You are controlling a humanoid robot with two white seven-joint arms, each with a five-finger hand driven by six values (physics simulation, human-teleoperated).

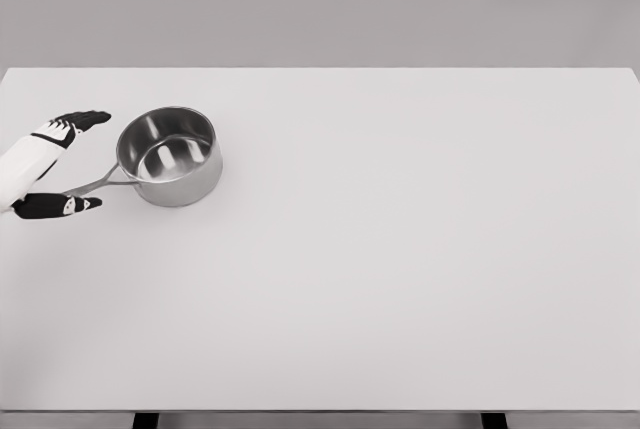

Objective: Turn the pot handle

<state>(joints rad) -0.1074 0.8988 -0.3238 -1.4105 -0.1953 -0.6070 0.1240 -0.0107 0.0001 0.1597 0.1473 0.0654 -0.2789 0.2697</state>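
Left hand (58,164) at pot handle (98,185).
Fingers spread wide either side of handle, gripping nothing; steel pot (170,156) upright on white table (400,249), far left.

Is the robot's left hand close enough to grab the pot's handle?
Probably yes. The left hand sits at the table's left edge with fingers spread on either side of the pot handle. Nothing lies between them, though it has not closed on the handle yet.
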